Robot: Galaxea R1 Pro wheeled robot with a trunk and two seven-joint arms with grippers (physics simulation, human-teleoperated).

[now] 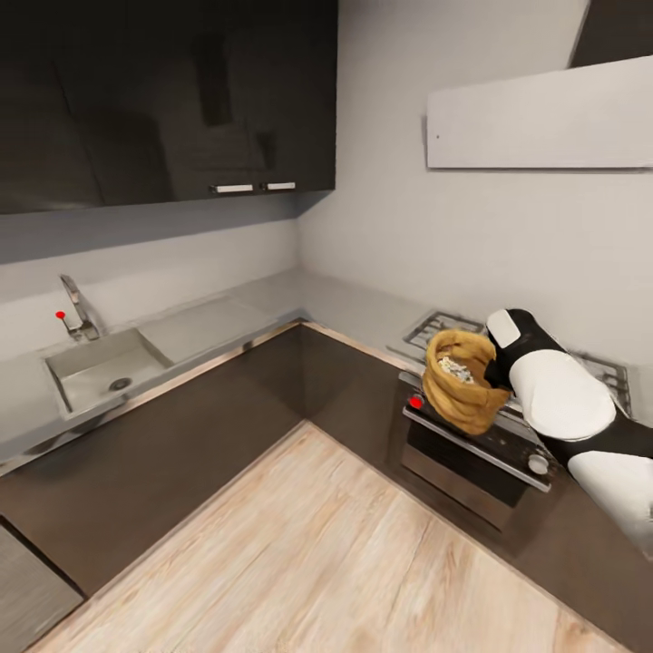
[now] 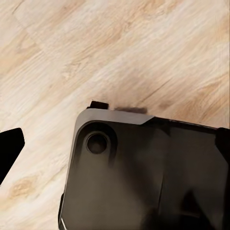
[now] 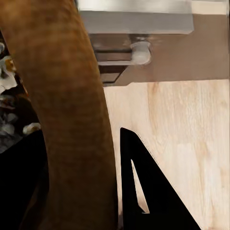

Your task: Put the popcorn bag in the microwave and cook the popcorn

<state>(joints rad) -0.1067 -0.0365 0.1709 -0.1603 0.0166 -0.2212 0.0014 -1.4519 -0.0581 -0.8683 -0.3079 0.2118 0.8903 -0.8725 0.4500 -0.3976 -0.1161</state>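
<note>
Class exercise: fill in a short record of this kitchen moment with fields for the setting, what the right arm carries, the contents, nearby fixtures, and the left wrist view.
Setting: corner kitchen, grey countertop, wood floor
Right gripper: shut on the popcorn bag, held up in front of the built-in oven
Contents: pale popcorn kernels visible inside
Fixtures: sink with tap, hob
Left wrist view: floor and a dark part of the robot

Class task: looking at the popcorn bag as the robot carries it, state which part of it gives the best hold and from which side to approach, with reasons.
Grip the rolled-down rim of the popcorn bag, from the stove side, one finger inside the mouth and one outside, as the right gripper seems to now. The rim is thick and firm, the sides are wrinkled and soft, and the open top faces up, so the popcorn probably stays in.
</note>
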